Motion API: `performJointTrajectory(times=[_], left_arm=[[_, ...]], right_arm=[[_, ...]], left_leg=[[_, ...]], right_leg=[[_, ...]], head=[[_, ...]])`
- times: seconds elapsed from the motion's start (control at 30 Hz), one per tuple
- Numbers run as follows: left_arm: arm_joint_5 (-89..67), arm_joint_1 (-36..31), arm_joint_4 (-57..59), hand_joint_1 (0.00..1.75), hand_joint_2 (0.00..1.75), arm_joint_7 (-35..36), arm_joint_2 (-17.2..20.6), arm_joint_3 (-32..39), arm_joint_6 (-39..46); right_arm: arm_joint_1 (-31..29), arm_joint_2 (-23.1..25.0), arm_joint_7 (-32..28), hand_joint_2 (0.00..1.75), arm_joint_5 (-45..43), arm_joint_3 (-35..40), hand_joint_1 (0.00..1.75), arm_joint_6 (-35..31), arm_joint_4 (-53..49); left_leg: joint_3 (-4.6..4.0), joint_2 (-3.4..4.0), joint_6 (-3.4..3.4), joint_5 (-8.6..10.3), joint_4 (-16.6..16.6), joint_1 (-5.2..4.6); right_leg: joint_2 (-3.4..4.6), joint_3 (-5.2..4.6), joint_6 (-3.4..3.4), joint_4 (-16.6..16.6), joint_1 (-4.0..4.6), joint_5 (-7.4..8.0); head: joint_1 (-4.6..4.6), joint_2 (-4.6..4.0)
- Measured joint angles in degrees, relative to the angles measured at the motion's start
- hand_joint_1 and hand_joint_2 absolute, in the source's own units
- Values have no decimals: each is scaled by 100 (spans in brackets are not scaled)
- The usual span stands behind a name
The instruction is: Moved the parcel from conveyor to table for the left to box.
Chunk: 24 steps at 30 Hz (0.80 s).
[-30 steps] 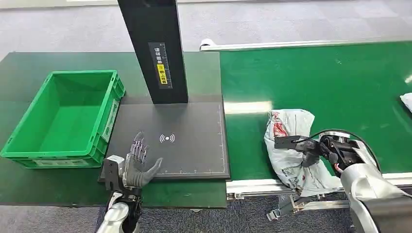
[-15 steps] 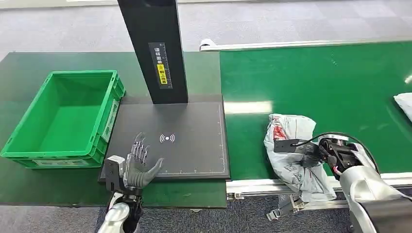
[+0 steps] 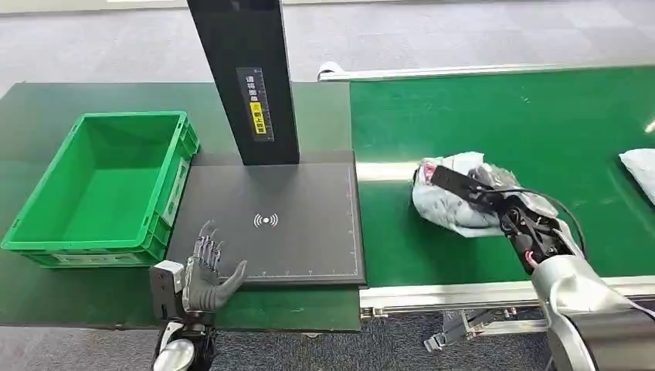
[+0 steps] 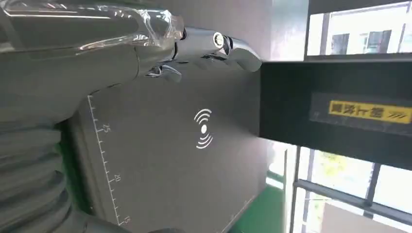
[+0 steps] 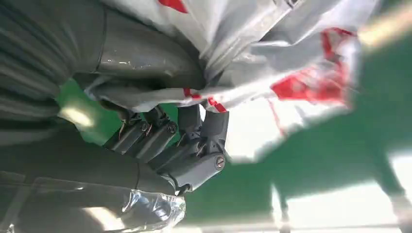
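Parcel: we see the white plastic parcel point(image 3: 452, 202) with red print crumpled up over the green conveyor belt point(image 3: 541, 124), near the belt's left end and just right of the black scanning pad point(image 3: 309, 247) (whether it hangs clear of the belt or brushes it, we cannot tell).

Right hand: our right hand point(image 3: 494, 199) grips the parcel; in the right wrist view the thick thumb and the dark fingers point(image 5: 194, 141) pinch a fold of the bag point(image 5: 291, 63) between them, and the bag bunches around them.

Left hand: our left hand point(image 3: 207, 267) holds nothing, with fingers apart and pointing away from us and the thumb out to the right, at the near-left corner of the pad. From the left wrist view the silver fingers point(image 4: 214, 46) reach out over the pad's ruled edge; we cannot tell whether they touch it.

Box: the green crate point(image 3: 46, 224) sits on the dark table point(image 3: 46, 100), touching the pad's left edge.

Pad: it carries a white wireless symbol point(image 3: 266, 221) at its middle, and a black post point(image 3: 246, 77) with a yellow label stands at its far edge.

Farther down the belt: a second white parcel point(image 3: 639, 164) lies at the right edge of the head view.
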Motion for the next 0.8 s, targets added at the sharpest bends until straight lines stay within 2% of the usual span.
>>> performJointTrajectory(times=[0.17,0.4,0.6,0.7,0.8], left_arm=[[-251,94,-268,0,175,-96,-2,46,107],[-461,57,-310,0,175,-369,-24,50,548],[-531,-9,-310,0,175,-486,-61,61,842],[-544,-48,-321,0,175,-691,-92,68,1259],[-309,-154,-323,0,175,-852,-135,76,1466]], right_arm=[[173,173,-1392,175,-406,-328,175,-1539,-612],[666,367,-2532,175,-786,-321,175,-2824,-1527],[965,509,-2688,175,-690,-174,175,-3061,-1969],[1080,577,-2830,175,-176,182,175,-3481,-2137],[1222,758,-2827,175,465,834,175,-3557,-2251]], left_leg=[[1,3,0,0,0,0],[3,4,0,0,0,-1],[2,3,0,0,-1,0],[3,11,-1,-1,-2,0],[6,12,-1,-1,-2,0]], right_leg=[[3,0,0,0,0,0],[4,0,0,-1,0,0],[3,1,0,0,0,0],[9,1,0,0,1,0],[11,-1,0,0,1,0]], head=[[-2,0],[0,0],[0,2],[0,0],[-2,0]])
